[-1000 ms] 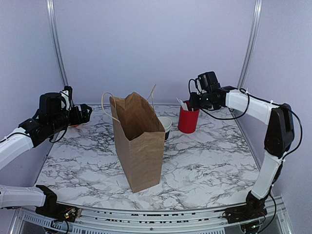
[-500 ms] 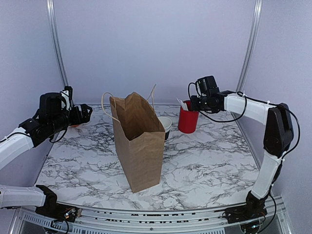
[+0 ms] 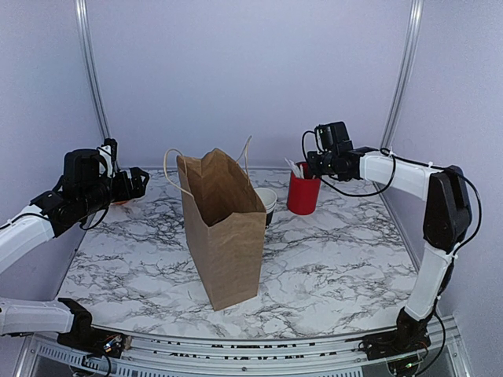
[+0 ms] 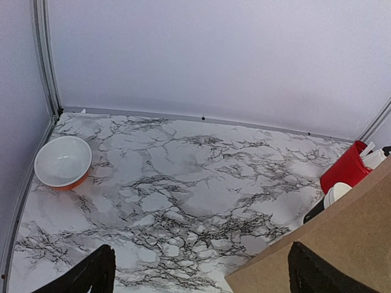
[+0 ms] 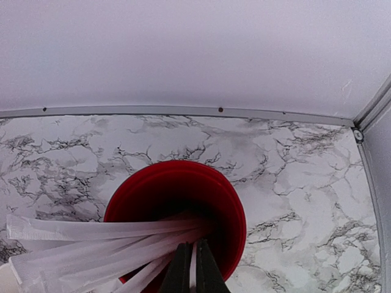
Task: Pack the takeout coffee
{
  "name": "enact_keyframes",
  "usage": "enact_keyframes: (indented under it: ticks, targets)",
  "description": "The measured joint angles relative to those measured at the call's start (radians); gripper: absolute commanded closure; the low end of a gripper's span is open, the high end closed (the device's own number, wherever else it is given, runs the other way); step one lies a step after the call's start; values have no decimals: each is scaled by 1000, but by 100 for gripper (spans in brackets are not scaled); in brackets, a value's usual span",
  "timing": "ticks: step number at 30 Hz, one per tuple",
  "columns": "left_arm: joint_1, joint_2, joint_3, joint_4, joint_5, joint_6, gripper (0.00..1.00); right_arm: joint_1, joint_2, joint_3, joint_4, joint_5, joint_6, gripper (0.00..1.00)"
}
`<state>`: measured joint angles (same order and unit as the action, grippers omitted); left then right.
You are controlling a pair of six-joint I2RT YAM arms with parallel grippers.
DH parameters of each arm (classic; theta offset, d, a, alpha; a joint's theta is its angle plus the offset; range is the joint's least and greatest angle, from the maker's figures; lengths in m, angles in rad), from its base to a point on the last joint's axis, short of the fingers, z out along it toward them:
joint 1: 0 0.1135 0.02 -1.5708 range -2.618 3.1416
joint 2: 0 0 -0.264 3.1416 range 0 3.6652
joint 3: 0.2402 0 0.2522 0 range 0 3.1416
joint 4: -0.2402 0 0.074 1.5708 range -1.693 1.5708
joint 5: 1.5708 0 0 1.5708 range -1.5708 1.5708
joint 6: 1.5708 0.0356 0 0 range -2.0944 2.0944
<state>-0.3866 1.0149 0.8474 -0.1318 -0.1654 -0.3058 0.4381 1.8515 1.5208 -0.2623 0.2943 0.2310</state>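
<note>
The takeout coffee with its black lid shows in no view. An open brown paper bag (image 3: 228, 228) stands mid-table and fills the lower right corner of the left wrist view (image 4: 342, 244). My right gripper (image 3: 311, 163) is over the red utensil cup (image 3: 303, 192). In the right wrist view it (image 5: 194, 259) is shut on a thin white wrapped utensil (image 5: 193, 268) inside that cup (image 5: 235, 213). My left gripper (image 3: 130, 184) hovers at the back left, open and empty (image 4: 198, 274).
A stack of lidless black cups with white rims (image 3: 266, 200) stands behind the bag, also seen in the left wrist view (image 4: 333, 195). A white bowl with an orange outside (image 4: 63, 160) sits in the back left corner. Walls close the back and sides.
My right gripper has shifted slightly to the left above the red cup. The left arm and the bag have not moved.
</note>
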Motion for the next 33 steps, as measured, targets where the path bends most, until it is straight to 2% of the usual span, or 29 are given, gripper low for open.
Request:
enact_keyframes:
  ticks: [11, 23, 33]
  targets:
    - [0, 1, 0, 0, 0, 0, 1, 6, 0, 30, -12, 29, -16, 100]
    - [0, 1, 0, 0, 0, 0, 1, 61, -34, 106, -103, 136, -61, 100]
    - [0, 1, 0, 0, 0, 0, 1, 70, -67, 134, -147, 166, -87, 100]
